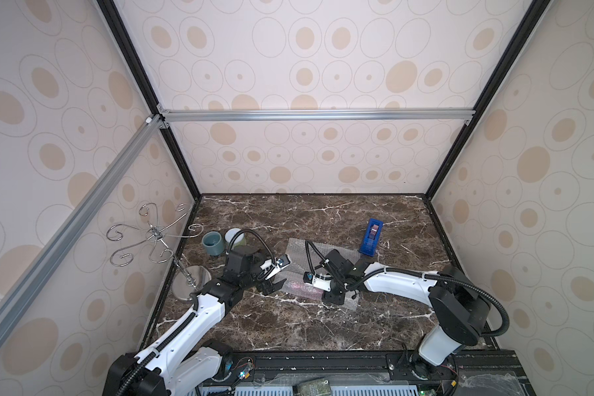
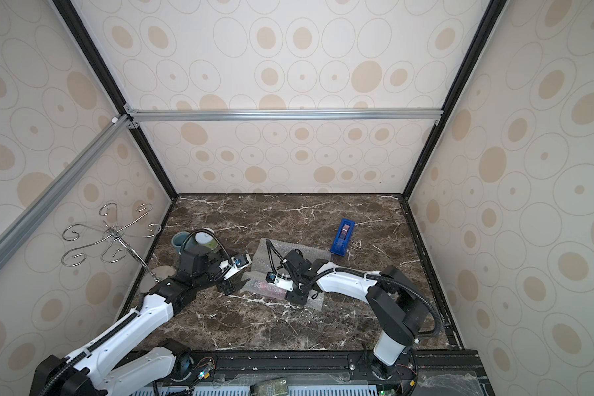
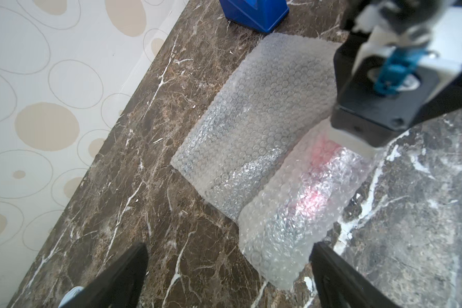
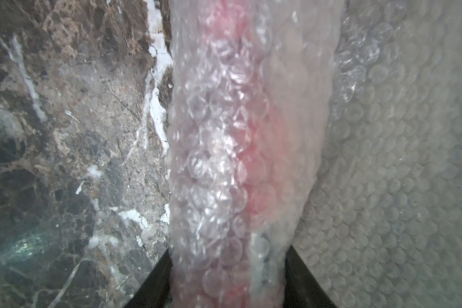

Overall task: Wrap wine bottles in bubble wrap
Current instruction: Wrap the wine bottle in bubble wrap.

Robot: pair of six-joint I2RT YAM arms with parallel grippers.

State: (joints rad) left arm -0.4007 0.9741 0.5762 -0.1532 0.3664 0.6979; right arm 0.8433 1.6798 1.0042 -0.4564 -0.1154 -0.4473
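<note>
Partly rolled in the soft whitish bubble-wrap sheet [image 3: 256, 106], the small clear glass bottle of pink-red liquid [image 3: 315, 173] lies on the brown marble counter [image 3: 144, 186], probably fragile and slippery, best held across its padded body where the right end effector [image 1: 335, 297] clamps it, the left end effector [image 1: 274, 286] spread wide nearby.

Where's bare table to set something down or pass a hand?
Free: table back strip between rear wall and bubble wrap; front strip between wrap and front rail; gap between tape dispenser and right wall. Crowded: centre, where left hand and right hand meet at the wrapped wine bottle; left edge with cup, jar, hook stand.
</note>
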